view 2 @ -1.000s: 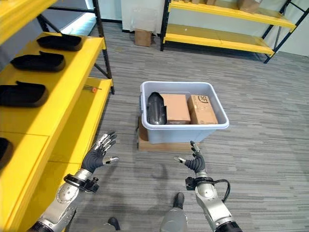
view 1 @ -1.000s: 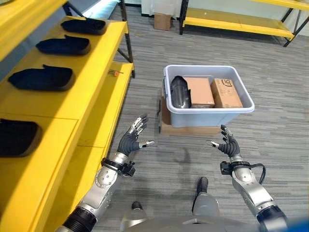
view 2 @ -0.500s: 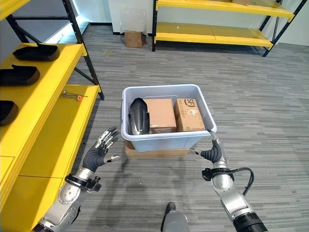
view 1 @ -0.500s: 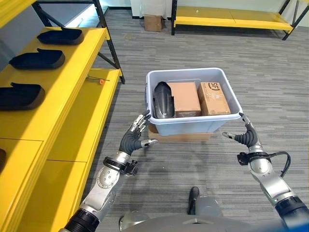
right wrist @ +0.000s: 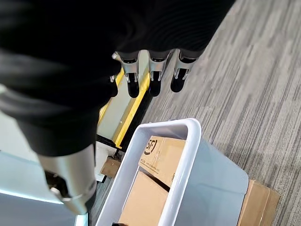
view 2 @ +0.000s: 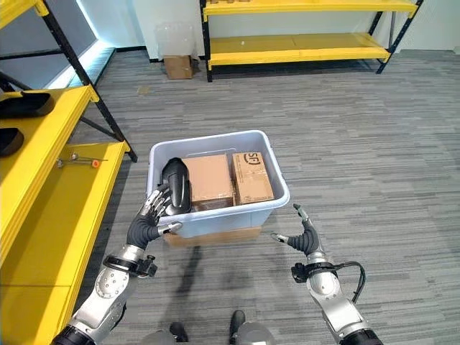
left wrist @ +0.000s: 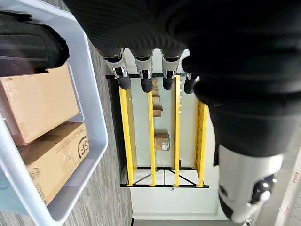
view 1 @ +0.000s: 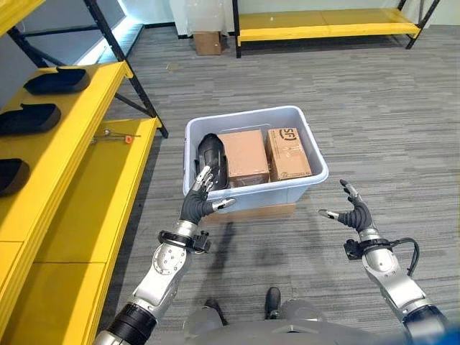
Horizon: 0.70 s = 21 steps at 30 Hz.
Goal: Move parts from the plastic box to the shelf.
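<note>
- Left eye view: the plastic box (view 1: 253, 192) sits on a cardboard box (view 1: 266, 211) on the carpet floor (view 1: 374, 122). Inside, a black part (view 1: 213, 159) stands at 9 o'clock beside two cardboard cartons (view 1: 243, 156). The left hand (view 1: 195, 205) hovers at the box's near-left corner, fingers spread, holding nothing.
- Right eye view: the right hand (view 2: 303, 238) floats off the box's 4 o'clock corner, fingers splayed and empty, open carpet around it. The yellow shelf (view 2: 43, 215) lies at 9 o'clock.
- Left wrist view: straight fingers (left wrist: 144, 75) beside the box rim (left wrist: 92, 132).
- Right wrist view: fingers (right wrist: 154, 75) extended above the box's corner.
</note>
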{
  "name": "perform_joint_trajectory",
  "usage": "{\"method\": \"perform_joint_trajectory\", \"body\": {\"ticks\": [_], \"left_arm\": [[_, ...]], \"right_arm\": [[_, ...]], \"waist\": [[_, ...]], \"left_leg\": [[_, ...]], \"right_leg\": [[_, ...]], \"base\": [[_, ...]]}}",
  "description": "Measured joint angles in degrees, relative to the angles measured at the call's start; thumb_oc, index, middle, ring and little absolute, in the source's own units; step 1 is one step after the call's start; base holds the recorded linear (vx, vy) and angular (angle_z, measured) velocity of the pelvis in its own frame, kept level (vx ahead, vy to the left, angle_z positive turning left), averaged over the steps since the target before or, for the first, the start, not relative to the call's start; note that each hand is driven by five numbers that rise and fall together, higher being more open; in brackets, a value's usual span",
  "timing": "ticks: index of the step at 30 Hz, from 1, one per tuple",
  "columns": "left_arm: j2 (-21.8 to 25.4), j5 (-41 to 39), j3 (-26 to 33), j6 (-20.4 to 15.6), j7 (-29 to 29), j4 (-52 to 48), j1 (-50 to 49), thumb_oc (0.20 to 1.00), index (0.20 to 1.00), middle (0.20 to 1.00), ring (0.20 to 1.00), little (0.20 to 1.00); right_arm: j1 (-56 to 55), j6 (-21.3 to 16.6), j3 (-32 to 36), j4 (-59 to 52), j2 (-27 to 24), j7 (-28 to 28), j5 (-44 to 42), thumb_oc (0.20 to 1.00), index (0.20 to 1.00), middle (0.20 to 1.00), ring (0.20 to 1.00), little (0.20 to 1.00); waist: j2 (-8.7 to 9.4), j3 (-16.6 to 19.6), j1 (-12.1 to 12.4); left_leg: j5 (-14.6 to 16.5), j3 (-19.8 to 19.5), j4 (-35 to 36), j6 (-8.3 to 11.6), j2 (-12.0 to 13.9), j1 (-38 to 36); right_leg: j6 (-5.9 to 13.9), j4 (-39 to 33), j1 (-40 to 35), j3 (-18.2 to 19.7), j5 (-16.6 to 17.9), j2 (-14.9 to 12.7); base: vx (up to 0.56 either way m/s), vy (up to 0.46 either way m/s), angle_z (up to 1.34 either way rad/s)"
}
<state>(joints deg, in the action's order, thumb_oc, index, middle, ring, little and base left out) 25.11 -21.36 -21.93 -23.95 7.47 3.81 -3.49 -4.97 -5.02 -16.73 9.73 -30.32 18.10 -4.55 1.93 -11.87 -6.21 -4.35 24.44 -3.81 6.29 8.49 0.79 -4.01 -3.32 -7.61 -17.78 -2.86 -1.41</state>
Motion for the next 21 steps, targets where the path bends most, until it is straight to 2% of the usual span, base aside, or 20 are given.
{"method": "perform_joint_trajectory", "body": {"ticks": [2, 3, 4, 5, 6, 7, 10, 11, 14, 21], "left_arm": [[0.1, 0.0, 0.1, 0.0, 0.0, 0.8, -0.3, 1.000, 1.000, 1.000, 1.000, 1.000], [0.0, 0.0, 0.1, 0.0, 0.4, 1.4, -0.8, 1.000, 1.000, 1.000, 1.000, 1.000], [0.0, 0.0, 0.1, 0.0, 1.0, 1.7, -1.3, 1.000, 1.000, 1.000, 1.000, 1.000], [-0.4, 0.0, 0.2, 0.0, 2.1, 1.8, -2.2, 1.000, 1.000, 1.000, 1.000, 1.000], [-1.2, 0.0, 1.0, 0.0, 3.2, 2.1, -2.8, 1.000, 1.000, 1.000, 1.000, 1.000], [-1.2, 0.0, 1.6, -0.1, 3.8, 2.0, -2.3, 1.000, 1.000, 1.000, 1.000, 1.000], [-1.3, 0.0, 3.0, 0.0, 4.2, 2.4, -0.8, 1.000, 1.000, 1.000, 1.000, 1.000], [-1.3, 0.0, 3.0, 0.0, 4.2, 2.3, 0.2, 1.000, 1.000, 1.000, 1.000, 1.000], [-1.4, 0.0, 3.6, 0.1, 4.1, 2.3, 0.2, 1.000, 1.000, 1.000, 1.000, 1.000], [-1.3, 0.3, 3.7, 1.1, 2.0, 2.3, 0.1, 1.000, 1.000, 1.000, 1.000, 1.000]], "right_arm": [[-0.7, -0.2, -0.3, 0.0, -0.1, -0.3, -0.5, 1.000, 1.000, 1.000, 1.000, 1.000], [-1.1, -0.3, -0.3, 0.1, 0.0, -1.0, -0.9, 1.000, 1.000, 1.000, 1.000, 1.000], [-1.6, -0.3, -0.6, 0.1, 0.0, -1.7, -1.7, 1.000, 1.000, 1.000, 1.000, 1.000], [-2.2, -0.3, -0.9, 0.1, -0.2, -2.5, -3.1, 1.000, 1.000, 1.000, 1.000, 1.000], [-2.4, -0.4, -1.9, 0.5, 0.5, -2.7, -3.2, 1.000, 1.000, 1.000, 1.000, 1.000], [-2.4, -0.5, -2.9, 0.2, 0.6, -2.9, -3.2, 1.000, 1.000, 1.000, 1.000, 1.000], [-1.5, -0.4, -4.6, 0.0, 1.1, -3.9, -3.3, 1.000, 1.000, 1.000, 1.000, 1.000], [-1.3, 0.2, -4.8, -0.5, 1.4, -5.0, -4.0, 1.000, 1.000, 1.000, 1.000, 1.000], [0.3, 1.4, -5.8, -0.6, 2.3, -5.9, -6.8, 1.000, 1.000, 1.000, 1.000, 1.000], [3.3, 1.6, -6.3, -1.9, 4.0, -6.5, -6.9, 1.000, 1.000, 1.000, 1.000, 1.000]], "waist": [[-0.54, -0.5, 0.9], [-1.07, -0.7, 1.1], [-1.53, -0.8, 1.2], [-2.92, -1.0, 1.1], [-3.18, -0.9, 1.0], [-2.25, -1.1, 1.0], [-1.33, -1.5, 1.7], [-0.73, -1.9, 2.6], [0.24, -2.4, 3.5], [3.79, -3.1, 4.4]], "left_leg": [[-1.1, -1.6, 3.2, 0.22, -0.4, 1.2], [-2.7, -1.3, 3.5, -0.54, 0.8, 2.7], [-4.0, -1.5, 3.7, -0.62, 1.3, 3.1], [-7.7, -2.0, 3.5, -0.71, 2.3, 2.6], [-5.0, -2.9, 4.3, -3.95, 1.2, 0.5], [-4.7, -3.0, 4.6, -3.95, 0.0, 0.3], [-3.2, -2.5, 5.0, -5.36, -2.0, -0.4], [-2.5, -1.6, 6.1, -6.24, -3.6, -2.5], [-1.4, -1.5, 6.8, -6.20, -4.7, -4.5], [-0.5, -2.6, 6.9, -6.12, -5.5, -4.3]], "right_leg": [[-0.15, 0.0, -0.3, 1.5, -0.1, -0.1], [0.00, 0.0, -0.5, 2.0, -0.2, -0.2], [0.73, 0.2, -1.1, 2.6, -0.5, -0.2], [2.81, 1.3, -1.7, 3.4, -1.9, -0.1], [5.19, 3.6, -1.9, 4.8, -3.7, -1.3], [5.98, 4.4, -1.3, 5.0, -4.2, -2.9], [7.53, 5.0, -1.4, 5.0, -4.0, -4.6], [8.41, 4.5, -3.2, 5.0, -4.2, -5.9], [9.41, 4.1, -5.0, 5.0, -4.8, -6.9], [9.44, 4.3, -5.3, 3.8, -4.8, -6.9]], "base": [[0.11, 0.054, -0.36], [0.22, 0.087, -0.47], [0.25, 0.111, -0.46], [0.23, 0.114, -0.47], [0.31, 0.183, -0.41], [0.24, 0.155, -0.27], [0.21, 0.166, -0.06], [0.21, 0.169, -0.01], [0.20, 0.152, 0.00], [0.15, 0.180, 0.07]]}}
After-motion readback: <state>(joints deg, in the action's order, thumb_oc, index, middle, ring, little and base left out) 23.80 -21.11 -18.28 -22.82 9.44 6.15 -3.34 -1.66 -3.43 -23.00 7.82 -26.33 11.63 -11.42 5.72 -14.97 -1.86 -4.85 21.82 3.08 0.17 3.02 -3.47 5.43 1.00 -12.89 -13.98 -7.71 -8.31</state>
